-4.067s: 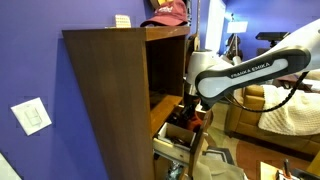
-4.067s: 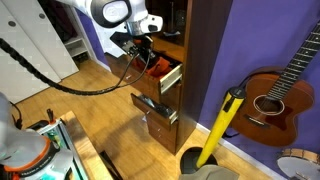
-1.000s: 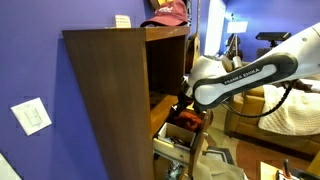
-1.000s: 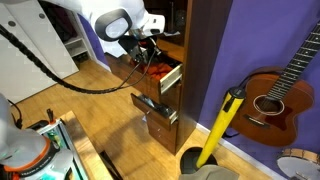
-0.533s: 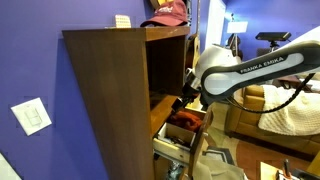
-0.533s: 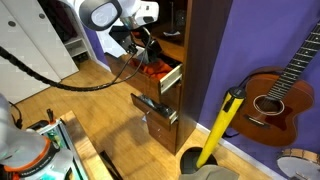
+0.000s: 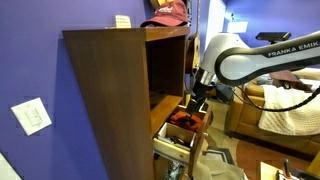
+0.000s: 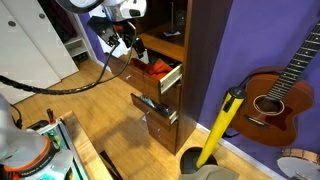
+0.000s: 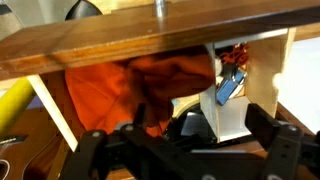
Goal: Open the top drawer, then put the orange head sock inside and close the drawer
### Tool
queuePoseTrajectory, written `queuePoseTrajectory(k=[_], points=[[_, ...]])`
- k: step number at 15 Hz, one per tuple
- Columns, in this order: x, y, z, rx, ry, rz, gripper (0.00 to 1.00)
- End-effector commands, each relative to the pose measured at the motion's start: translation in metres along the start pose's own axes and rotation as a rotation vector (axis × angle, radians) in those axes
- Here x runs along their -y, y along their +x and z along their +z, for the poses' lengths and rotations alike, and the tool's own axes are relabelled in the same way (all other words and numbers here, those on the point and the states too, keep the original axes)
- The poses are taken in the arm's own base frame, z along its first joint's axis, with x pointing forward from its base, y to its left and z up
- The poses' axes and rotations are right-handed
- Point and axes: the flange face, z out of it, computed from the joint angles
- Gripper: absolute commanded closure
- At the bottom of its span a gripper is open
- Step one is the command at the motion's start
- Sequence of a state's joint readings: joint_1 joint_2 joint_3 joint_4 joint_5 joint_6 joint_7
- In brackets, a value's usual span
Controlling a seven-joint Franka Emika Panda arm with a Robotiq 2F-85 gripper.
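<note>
Gripper (image 9: 178, 150) is spread wide open with nothing in it, just outside the open top drawer (image 8: 170, 78). The orange head sock (image 9: 140, 85) sits bunched inside that drawer, its top hidden behind a wooden board (image 9: 150, 35). The arm (image 7: 250, 62) reads "FRANKA EMIK", with the rest cut off.

An exterior view sits close beside the cabinet (image 7: 105, 100), looking along its side; another looks down from farther off at the open drawer (image 8: 172, 78). The wrist view (very near) seemingly peers into that drawer, which all three share.
</note>
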State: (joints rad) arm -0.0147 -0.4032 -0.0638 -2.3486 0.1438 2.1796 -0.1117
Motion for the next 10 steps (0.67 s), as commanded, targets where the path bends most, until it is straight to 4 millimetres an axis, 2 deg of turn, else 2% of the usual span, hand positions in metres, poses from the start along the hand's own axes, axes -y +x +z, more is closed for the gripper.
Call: queuePoseTrajectory(k=[1, 6, 10], points=[[0.003, -0.023, -0.001, 0.105, -0.048, -0.020, 0.00], [0.002, -0.040, -0.002, 0.174, -0.109, -0.017, 0.00], [-0.013, -0.047, 0.001, 0.212, -0.172, -0.044, 0.00]])
